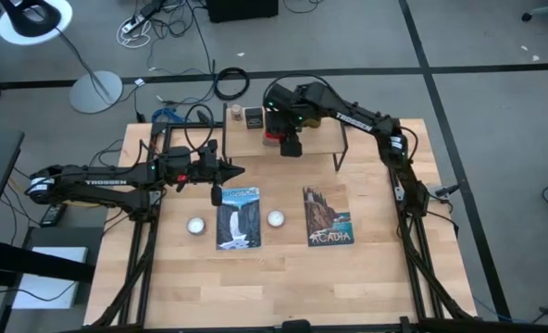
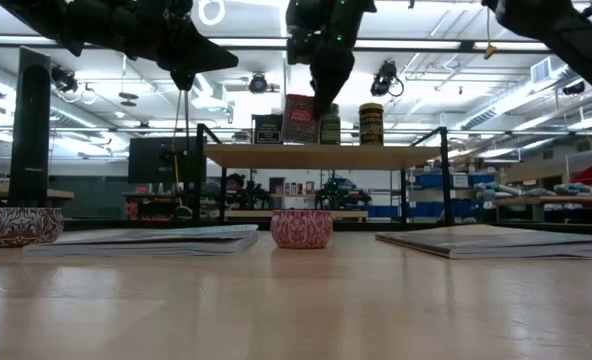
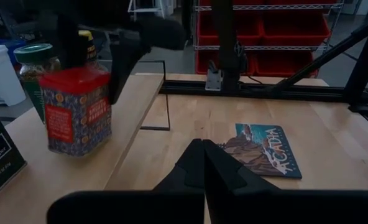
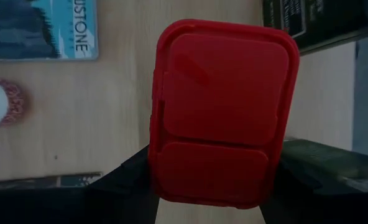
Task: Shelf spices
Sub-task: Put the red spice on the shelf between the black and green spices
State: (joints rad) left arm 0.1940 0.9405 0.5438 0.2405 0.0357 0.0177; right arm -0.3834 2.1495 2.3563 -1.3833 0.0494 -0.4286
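The shelf (image 1: pixel 311 141) stands at the table's far edge, its wooden board (image 2: pixel 316 156) on black legs. The red boxy tin (image 2: pixel 299 118) stands upright on the board between the dark square tin (image 2: pixel 267 128) and the green jar (image 2: pixel 330 125). The yellow-capped jar (image 2: pixel 372 123) is farther right. The tiny brown jar (image 1: pixel 235 113) stands at the board's left end. My right gripper (image 1: pixel 288 139) hangs over the red tin, shut on it. My left gripper (image 1: pixel 232 171) is shut on nothing and hovers near the shelf's left end. My right gripper comes from above, pointing down, and pinches the red tin at its lid (image 4: pixel 224 112), one finger (image 4: pixel 131 171) on each of two opposite sides. The tin is upright, with its base (image 3: pixel 78 146) on the shelf board.
Two flat picture books lie on the table in front of the shelf, one to the left (image 1: pixel 238 217) and one to the right (image 1: pixel 328 215). Two white candles in patterned cups (image 1: pixel 196 225) (image 1: pixel 275 218) sit beside the left book. Bare wood stretches toward the near edge.
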